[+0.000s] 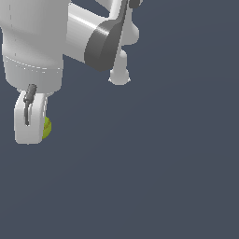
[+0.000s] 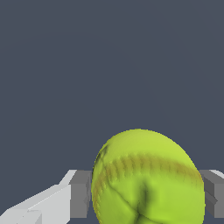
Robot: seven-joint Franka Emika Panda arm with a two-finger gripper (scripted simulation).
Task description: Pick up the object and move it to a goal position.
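The object is a small yellow-green ball [image 2: 146, 179] with a darker stitched seam across it. In the wrist view it fills the space between my gripper's [image 2: 144, 194] two grey pads, which press against its sides. In the exterior view only a sliver of the ball [image 1: 46, 128] shows past the white fingers [image 1: 29, 123] at the lower left, where my gripper [image 1: 35, 126] hangs from the arm. The gripper is shut on the ball. No goal marker shows in either view.
The white arm links and a dark grey joint [image 1: 103, 44] fill the upper left of the exterior view. Everything else is a plain dark blue-grey background [image 1: 163, 163] with no other objects.
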